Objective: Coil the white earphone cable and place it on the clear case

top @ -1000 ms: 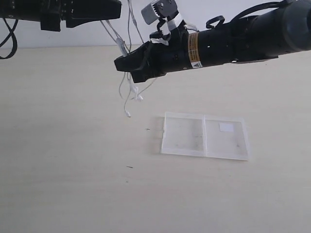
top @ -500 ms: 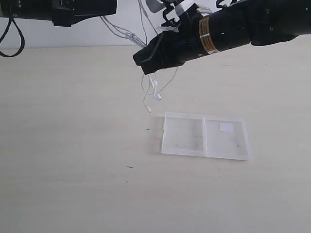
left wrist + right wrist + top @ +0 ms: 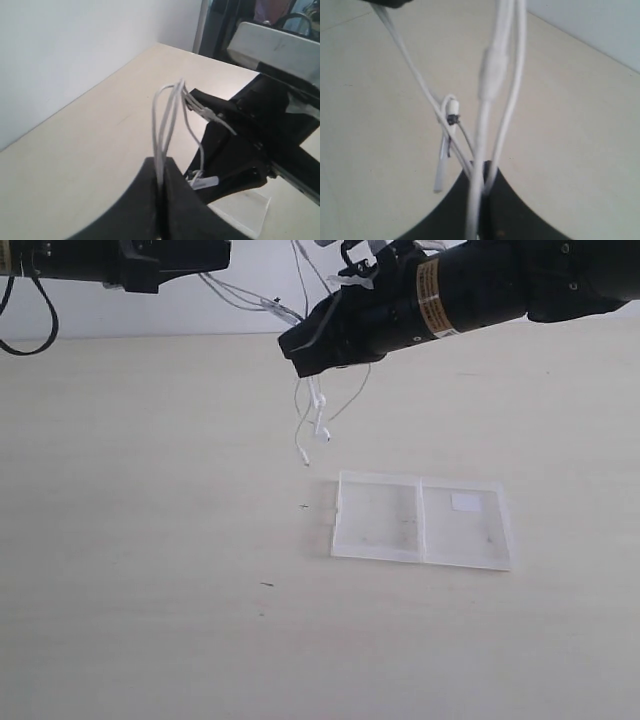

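Note:
The white earphone cable [image 3: 318, 418] hangs in the air between both grippers, its earbuds dangling above the table just left of the clear case [image 3: 421, 520]. My left gripper [image 3: 161, 172] is shut on several strands of the cable [image 3: 167, 120]; in the exterior view it sits at the top left [image 3: 222, 254]. My right gripper [image 3: 482, 175] is also shut on cable strands [image 3: 492, 75], held high [image 3: 290, 348] over the table's far middle. The clear case lies flat and open, with a small white sticker [image 3: 466, 502] on its right panel.
The pale table [image 3: 150, 540] carries only a few tiny dark specks [image 3: 266, 584]. A white wall [image 3: 250, 310] runs along the far edge. A black robot cable [image 3: 30, 325] loops at the top left.
My right gripper has carried the cable to the right and slightly up, toward the case. The dangling earbuds swung right with it. The left gripper shifted a little left.

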{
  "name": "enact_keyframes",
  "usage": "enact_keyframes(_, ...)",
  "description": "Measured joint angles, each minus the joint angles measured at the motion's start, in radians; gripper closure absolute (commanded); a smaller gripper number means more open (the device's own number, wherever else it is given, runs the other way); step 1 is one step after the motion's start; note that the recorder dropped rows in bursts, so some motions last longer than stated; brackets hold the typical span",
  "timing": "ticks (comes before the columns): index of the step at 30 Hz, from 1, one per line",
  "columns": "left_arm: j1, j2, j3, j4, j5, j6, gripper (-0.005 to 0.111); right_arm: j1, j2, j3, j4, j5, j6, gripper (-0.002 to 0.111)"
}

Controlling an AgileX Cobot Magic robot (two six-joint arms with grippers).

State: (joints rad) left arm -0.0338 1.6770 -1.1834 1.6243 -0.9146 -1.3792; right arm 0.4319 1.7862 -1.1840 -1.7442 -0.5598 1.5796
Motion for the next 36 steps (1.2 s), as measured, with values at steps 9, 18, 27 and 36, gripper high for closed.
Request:
enact_keyframes(9,0.0,0.038,0.0,0.0,0.058,-0.008,0.107,-0.019,0.0,0.0,0.0,0.006,0.023,0.108)
enact_keyframes(18,0.0,0.047,0.0,0.0,0.119,-0.026,0.107,-0.02,0.0,0.0,0.0,-0.02,0.04,0.108)
enact_keyframes(27,0.0,0.048,0.0,0.027,0.14,-0.035,0.107,-0.02,0.0,0.0,0.0,-0.094,0.046,0.108)
enact_keyframes(36,-0.006,0.116,0.004,0.0,0.198,-0.06,0.107,-0.02,0.0,0.0,0.004,-0.153,0.048,0.108)
